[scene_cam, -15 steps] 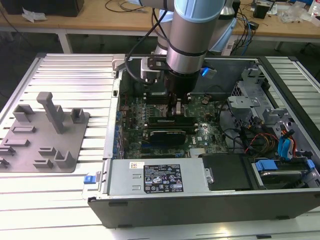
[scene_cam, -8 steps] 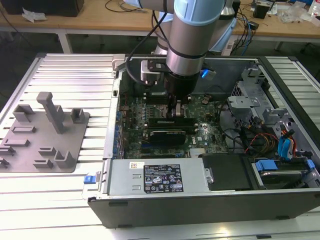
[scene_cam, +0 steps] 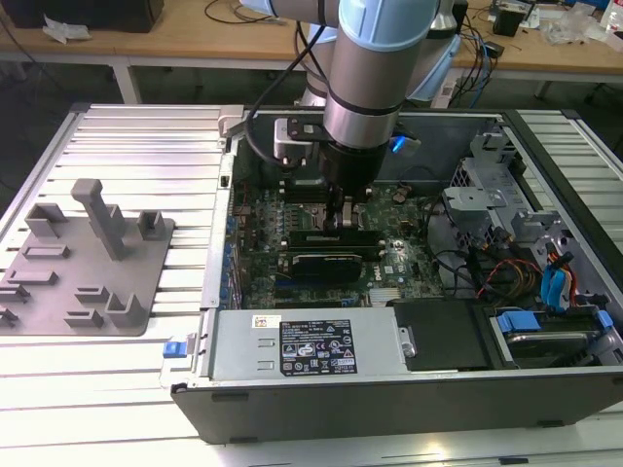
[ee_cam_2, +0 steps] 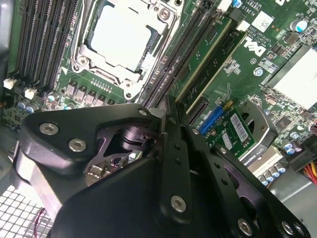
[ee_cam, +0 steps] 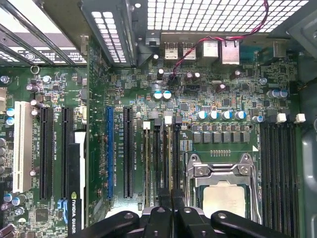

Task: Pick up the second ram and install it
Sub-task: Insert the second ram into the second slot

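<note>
The open computer case (scene_cam: 389, 399) takes up most of the bench, and the arm (scene_cam: 365, 88) reaches down into it from above. The grey tray (scene_cam: 146, 282) with its upright post (scene_cam: 102, 219) lies outside the case, well apart from the fingers, toward the exterior view's left. Inside, the green motherboard (ee_cam: 138, 89) spreads out beneath the fingers on all sides. The long black card (scene_cam: 326, 255) sits seated on the board, near the fingers on the side toward the exterior camera. The square silver processor (ee_cam_2: 121, 37) lies in its socket just beside the fingers, across a pair of dark memory slots.

The gripper (ee_cam_2: 165, 110) hangs low over those slots, and its fingers (ee_cam_2: 174, 148) are drawn together with no gap or object visible between them; the first wrist view shows the same closed tips (ee_cam: 171, 194) right above the slot rows.

The second ram (ee_cam_2: 205, 59), a thin green stick, stands upright in a slot, with its near end just beside the fingertips on the side away from the processor. The fingertips may rest on its top edge, but the black finger bodies cover that spot. Another green stick (ee_cam_2: 220, 69) stands beyond an empty dark slot, two rows farther from the fingers.
</note>
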`<state>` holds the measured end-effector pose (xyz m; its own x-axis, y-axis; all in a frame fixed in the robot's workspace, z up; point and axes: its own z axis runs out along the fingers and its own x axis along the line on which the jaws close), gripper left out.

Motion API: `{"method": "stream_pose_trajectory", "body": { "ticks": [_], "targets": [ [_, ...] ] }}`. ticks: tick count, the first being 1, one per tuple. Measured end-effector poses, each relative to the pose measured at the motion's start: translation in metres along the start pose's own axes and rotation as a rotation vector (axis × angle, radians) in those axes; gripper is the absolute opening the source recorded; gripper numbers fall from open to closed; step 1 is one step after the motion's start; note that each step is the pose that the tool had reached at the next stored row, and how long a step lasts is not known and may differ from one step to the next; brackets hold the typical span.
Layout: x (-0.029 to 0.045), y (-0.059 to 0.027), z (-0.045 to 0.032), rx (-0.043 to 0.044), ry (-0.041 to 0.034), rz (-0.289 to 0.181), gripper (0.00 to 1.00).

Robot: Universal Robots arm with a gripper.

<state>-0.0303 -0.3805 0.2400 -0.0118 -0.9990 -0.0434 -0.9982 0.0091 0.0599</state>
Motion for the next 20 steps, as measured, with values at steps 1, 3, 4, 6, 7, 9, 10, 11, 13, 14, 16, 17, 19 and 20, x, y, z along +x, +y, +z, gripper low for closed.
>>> {"method": "stream_pose_trajectory", "body": {
  "ticks": [1, 3, 4, 6, 7, 9, 10, 11, 13, 14, 16, 17, 19, 20],
  "targets": [
    [0.0, 0.0, 0.0002, 0.0, -0.0001, 0.0, 0.09],
    [0.0001, -0.0001, 0.001, 0.0, 0.0001, 0.0, 0.09],
    [0.0001, -0.0001, 0.0011, 0.0, 0.0001, 0.0, 0.09],
    [0.0001, -0.0002, 0.0015, 0.0, 0.0, 0.0, 0.09],
    [0.0001, -0.0006, 0.0016, -0.0001, 0.0001, 0.0, 0.09],
    [-0.0002, -0.0008, 0.002, 0.0001, -0.0004, 0.0, 0.09],
    [-0.0005, -0.0004, 0.0021, 0.0001, -0.0005, 0.0, 0.09],
    [-0.0007, -0.0001, 0.0021, 0.0002, -0.0003, 0.0, 0.09],
    [-0.0007, 0.0003, 0.0022, 0.0002, -0.0003, 0.0, 0.09],
    [-0.0007, 0.0006, 0.0026, 0.0005, -0.0004, 0.0, 0.09],
    [-0.0007, 0.0006, 0.0026, 0.0005, -0.0002, 0.0, 0.09],
    [-0.0007, 0.0006, 0.0026, 0.0005, -0.0003, 0.0, 0.09],
    [-0.0007, 0.0006, 0.003, 0.0004, -0.0001, -0.006, 0.09],
    [-0.0007, 0.0006, 0.003, 0.0003, -0.0001, -0.006, 0.09]
  ]
}}
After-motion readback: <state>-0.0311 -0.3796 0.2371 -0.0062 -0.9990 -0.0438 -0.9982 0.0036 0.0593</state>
